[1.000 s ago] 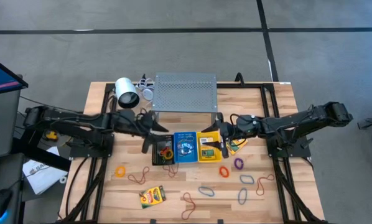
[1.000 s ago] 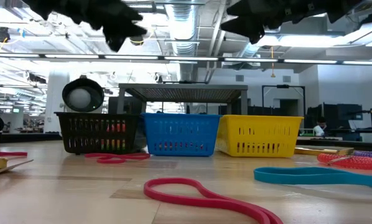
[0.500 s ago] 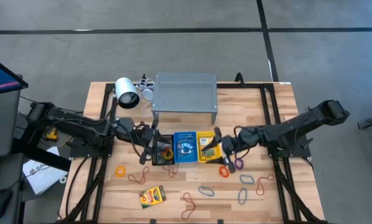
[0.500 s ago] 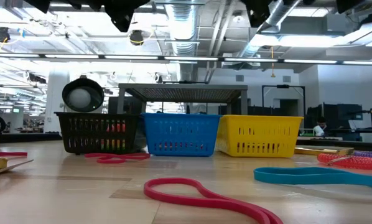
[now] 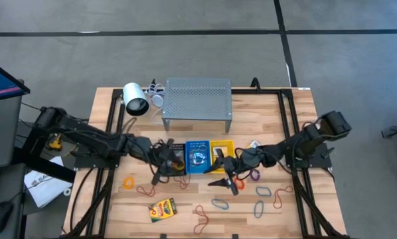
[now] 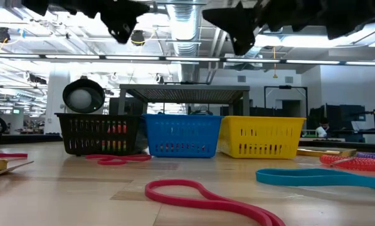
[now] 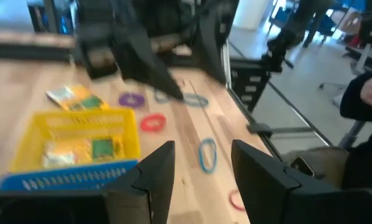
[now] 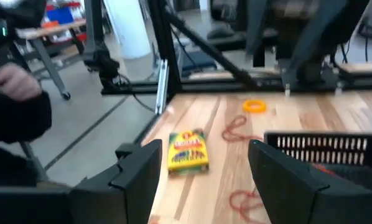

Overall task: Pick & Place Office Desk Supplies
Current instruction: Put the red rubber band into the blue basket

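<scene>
Rubber bands lie loose on the table's near half: an orange one (image 5: pixel 128 182), a brown one (image 5: pixel 147 190), a purple one (image 5: pixel 255 175) and a blue one (image 5: pixel 220 203). A yellow-and-green crayon box (image 5: pixel 162 209) lies flat near the front edge and shows in the right wrist view as the crayon box (image 8: pixel 187 150). My left gripper (image 5: pixel 160 171) hangs open over the near side of the black basket (image 5: pixel 174 161). My right gripper (image 5: pixel 224 183) hangs open in front of the yellow basket (image 5: pixel 222 151). Both are high above the table, the left gripper (image 6: pixel 120 25) and the right gripper (image 6: pixel 237 31).
A blue basket (image 5: pixel 198 157) stands between the black and yellow ones. Behind them stand a grey perforated shelf (image 5: pixel 197 99) and a white cylinder (image 5: pixel 135 99). The yellow basket (image 7: pixel 74 137) holds crayon boxes. A person's hand (image 8: pixel 12 78) shows beyond the table's near edge.
Both grippers have swung from over the baskets toward the table's near edge. The right one has also gone toward the left and come lower. Both stay open. Nothing on the table has moved.
</scene>
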